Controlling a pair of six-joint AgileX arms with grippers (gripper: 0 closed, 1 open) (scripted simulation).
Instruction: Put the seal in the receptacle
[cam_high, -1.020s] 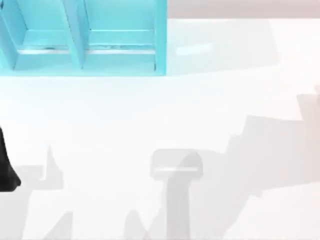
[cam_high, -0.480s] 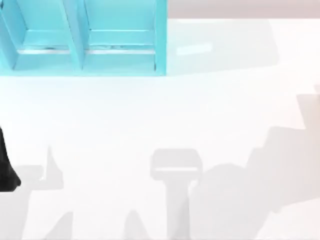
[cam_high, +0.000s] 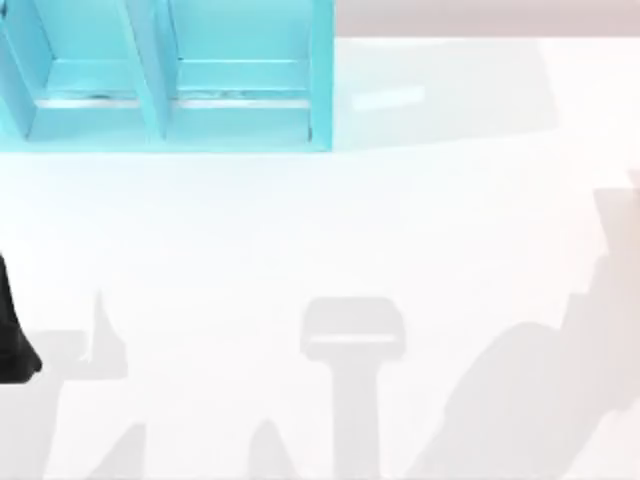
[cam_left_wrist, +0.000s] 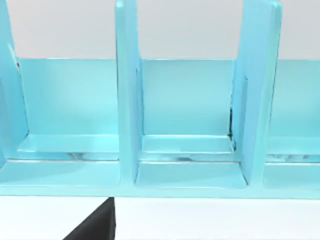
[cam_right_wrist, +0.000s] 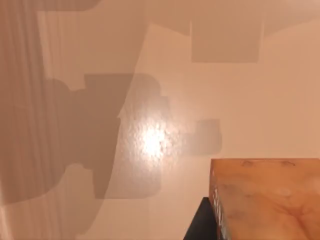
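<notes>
The seal (cam_right_wrist: 265, 197) is an amber-brown block with two tiny pale marks on its top face, seen close up in the right wrist view. It hangs well above the table with my right gripper (cam_right_wrist: 252, 222) shut on it, and one dark finger (cam_right_wrist: 200, 226) shows against its side. The receptacle (cam_high: 170, 80) is a turquoise rack of open compartments at the table's far left. The left wrist view looks straight into the receptacle (cam_left_wrist: 187, 125). My left arm (cam_high: 14, 340) stays parked at the table's left edge.
A pale grey rectangular shadow (cam_high: 352, 330) lies at the front middle of the white table (cam_high: 330, 220). Upright turquoise dividers (cam_left_wrist: 127, 100) separate the rack's compartments. Broad arm shadows fall across the table's front right.
The large arm shadow at the front right has slid rightward and toward the front edge, off the grey rectangular shadow. The left arm, the rack and the rectangular shadow have not moved.
</notes>
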